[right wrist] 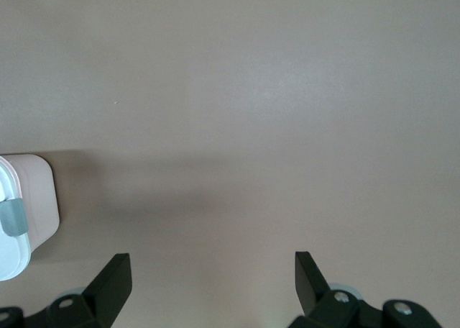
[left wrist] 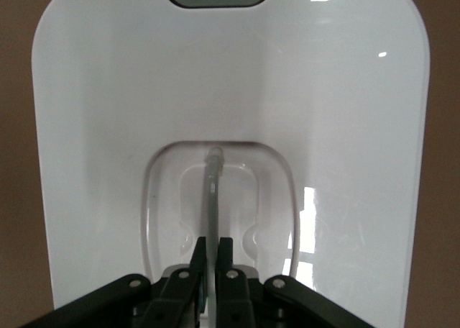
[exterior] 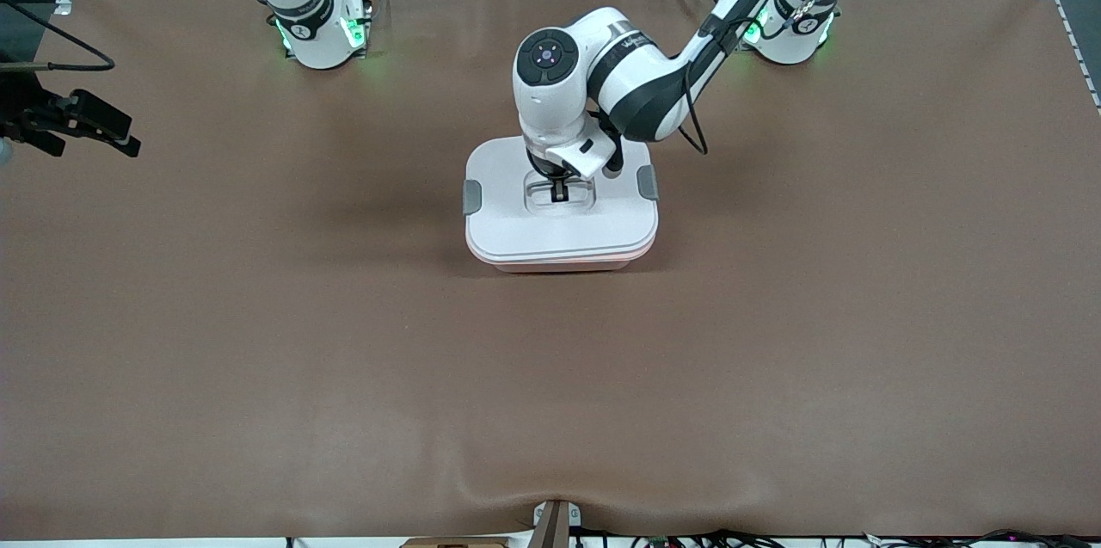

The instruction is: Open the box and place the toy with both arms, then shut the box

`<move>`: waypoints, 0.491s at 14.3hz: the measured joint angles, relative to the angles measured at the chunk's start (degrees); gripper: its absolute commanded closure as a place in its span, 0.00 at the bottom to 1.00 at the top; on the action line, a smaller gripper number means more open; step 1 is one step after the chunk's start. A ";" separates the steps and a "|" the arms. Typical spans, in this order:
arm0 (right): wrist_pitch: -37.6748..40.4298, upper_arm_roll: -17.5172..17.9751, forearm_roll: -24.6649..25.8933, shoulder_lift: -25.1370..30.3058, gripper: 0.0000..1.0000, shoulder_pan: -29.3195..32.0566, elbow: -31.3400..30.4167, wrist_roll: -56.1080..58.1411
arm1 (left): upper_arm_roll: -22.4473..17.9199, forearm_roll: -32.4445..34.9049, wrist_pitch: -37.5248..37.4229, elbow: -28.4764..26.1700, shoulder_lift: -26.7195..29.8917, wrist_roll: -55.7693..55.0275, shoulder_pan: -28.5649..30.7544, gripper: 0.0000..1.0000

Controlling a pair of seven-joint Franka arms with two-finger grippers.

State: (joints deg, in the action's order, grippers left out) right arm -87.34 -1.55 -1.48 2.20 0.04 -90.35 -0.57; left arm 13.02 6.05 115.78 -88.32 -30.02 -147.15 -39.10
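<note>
Your left gripper (left wrist: 211, 252) sat in the lid's recess, jaws closed on the handle (left wrist: 213, 198) of the box (exterior: 563, 225), which stood mid-counter (exterior: 258, 316) with its lid on. Your right gripper (right wrist: 213, 278) waited with jaws spread wide over bare counter beside the box. No toy was in view. If a grey latch (exterior: 472, 196) wasn't seated, a pull could lift the lid or drag the whole box.

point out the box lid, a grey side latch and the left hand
box lid (exterior: 516, 225): front view, bare white top.
grey side latch (exterior: 472, 196): front view, its middle.
left hand (left wrist: 211, 250): left wrist view, between fingertips.
</note>
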 measured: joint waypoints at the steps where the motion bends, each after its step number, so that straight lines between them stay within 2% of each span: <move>1: 0.05 -0.06 0.00 0.00 0.00 0.00 0.00 0.01 | 0.00 0.00 0.12 -0.02 0.00 0.00 0.00 1.00; 7: 0.05 -0.07 0.00 0.00 0.00 0.00 0.01 0.15 | -0.08 0.76 1.72 -0.65 0.00 0.04 0.10 1.00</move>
State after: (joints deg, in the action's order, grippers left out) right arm -87.29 -1.63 -1.48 2.20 0.04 -90.34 -0.42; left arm 12.95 6.81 117.50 -88.97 -30.02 -147.12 -39.01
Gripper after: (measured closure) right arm 0.000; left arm 0.930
